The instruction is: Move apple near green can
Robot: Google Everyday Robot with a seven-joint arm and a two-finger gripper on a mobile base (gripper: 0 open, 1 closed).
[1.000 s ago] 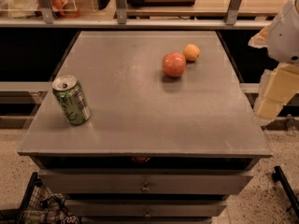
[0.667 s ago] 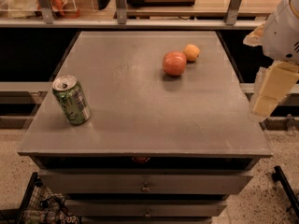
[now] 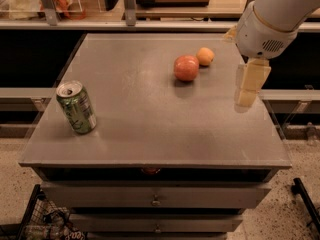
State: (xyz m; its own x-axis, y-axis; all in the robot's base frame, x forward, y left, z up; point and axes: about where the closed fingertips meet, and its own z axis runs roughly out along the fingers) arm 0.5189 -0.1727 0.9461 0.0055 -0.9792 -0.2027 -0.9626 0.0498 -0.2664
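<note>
Camera view: the gripper (image 3: pixel 248 86) hangs over the right side of the table (image 3: pixel 150 129), close to its right edge, as a pale cream, smeared slab pointing down. The jaws stand wide open, and a second cream finger piece shows at the wrist's upper left. Above the slab sits the white rounded wrist of the arm (image 3: pixel 272 19), which runs up and out of the picture at the top right corner, so the rest of it is cut off.

To the left of the gripper and a little farther back lies the apple (image 3: pixel 186 67), reddish-pink, on the table's far right quarter, clear of the gripper. Just behind and to the right of the apple is a smaller orange fruit (image 3: pixel 204 56) (whether the two touch is hard to say).

The green can (image 3: pixel 76 107) stands near the front left of the table, well apart from the apple, its silver top towards the camera.

Below the tabletop are drawers (image 3: pixel 156 198) with small pulls. A small red spot under the table's front lip is too dim to identify. At the lower left a wire basket (image 3: pixel 35 219) is cut off by the picture's edge, its contents unclear. Behind the table runs a shelf (image 3: pixel 150 24) with metal uprights, and the things on it are partly cropped at the top.
</note>
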